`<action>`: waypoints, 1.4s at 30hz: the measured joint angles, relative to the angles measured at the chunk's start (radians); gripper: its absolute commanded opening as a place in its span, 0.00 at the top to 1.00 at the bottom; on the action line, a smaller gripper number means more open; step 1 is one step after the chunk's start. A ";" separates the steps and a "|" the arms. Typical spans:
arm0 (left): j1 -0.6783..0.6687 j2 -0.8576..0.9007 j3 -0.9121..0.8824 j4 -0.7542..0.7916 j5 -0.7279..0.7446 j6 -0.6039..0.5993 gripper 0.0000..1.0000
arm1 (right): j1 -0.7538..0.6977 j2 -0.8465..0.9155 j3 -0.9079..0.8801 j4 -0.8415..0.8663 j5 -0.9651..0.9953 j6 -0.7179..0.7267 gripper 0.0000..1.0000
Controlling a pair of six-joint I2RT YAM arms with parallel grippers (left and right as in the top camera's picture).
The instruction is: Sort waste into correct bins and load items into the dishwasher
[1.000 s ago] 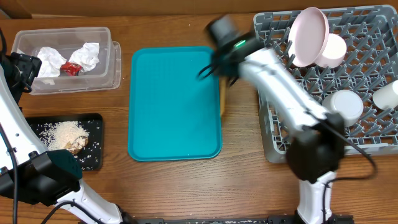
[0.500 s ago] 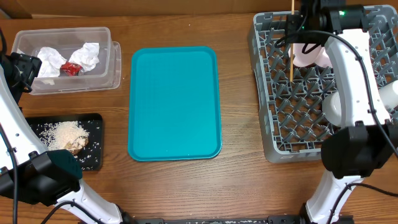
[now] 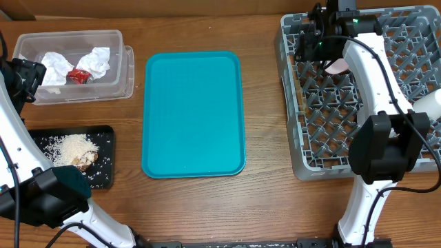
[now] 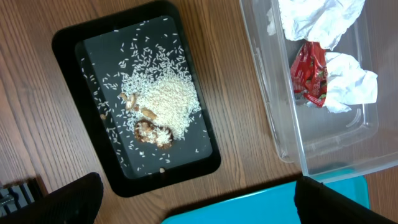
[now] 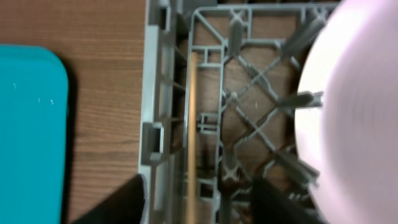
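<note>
The grey dishwasher rack point(image 3: 331, 138) fills the right side. My right gripper point(image 3: 313, 38) hovers over its back left corner, and its jaws stand open. A thin wooden stick point(image 5: 191, 124) lies in the rack point(image 5: 158, 93) along the left wall, in the gap of the right gripper point(image 5: 196, 211), and neither finger touches it. A whitish-pink plate point(image 5: 354, 112) stands on edge beside it. White napkins point(image 4: 317, 18) and a red wrapper point(image 4: 311, 74) lie in the clear tub point(image 4: 280, 137). Rice and brown scraps point(image 4: 152, 132) sit on the black tray point(image 4: 68, 43). My left gripper point(image 4: 202, 208) is open and holds nothing.
A teal serving tray point(image 3: 193, 114) lies bare at the table's middle. The clear tub point(image 3: 124, 69) stands at the back left, with the black tray point(image 3: 103, 138) in front of it. A white cup point(image 3: 431, 103) shows at the rack's right edge.
My right arm swung from the teal tray to the rack's back left corner with the stick. Its jaws have opened, and the stick now lies in the rack. The left arm stayed still.
</note>
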 measured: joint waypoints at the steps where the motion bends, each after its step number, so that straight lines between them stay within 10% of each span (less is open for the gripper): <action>1: 0.000 0.000 0.000 0.000 0.000 0.000 0.00 | 0.000 0.000 0.000 -0.008 0.000 0.007 0.39; 24: 0.000 0.000 0.000 0.000 0.000 0.000 0.00 | 0.030 -0.548 0.014 -0.524 0.007 0.278 0.40; 35: 0.000 0.000 0.000 0.000 0.001 0.000 0.00 | 0.113 -0.987 -0.439 -0.391 0.011 0.354 0.38; 36: 0.000 0.000 0.000 0.000 0.002 0.000 0.00 | 0.113 -1.036 -0.497 -0.361 0.011 0.367 0.36; 37: 0.000 0.000 0.000 0.000 0.003 0.000 0.00 | 0.114 -1.083 -0.553 -0.336 0.011 0.378 0.00; 42: 0.000 0.000 0.000 0.000 0.003 0.000 0.00 | 0.118 -1.262 -0.772 -0.265 0.011 0.413 0.00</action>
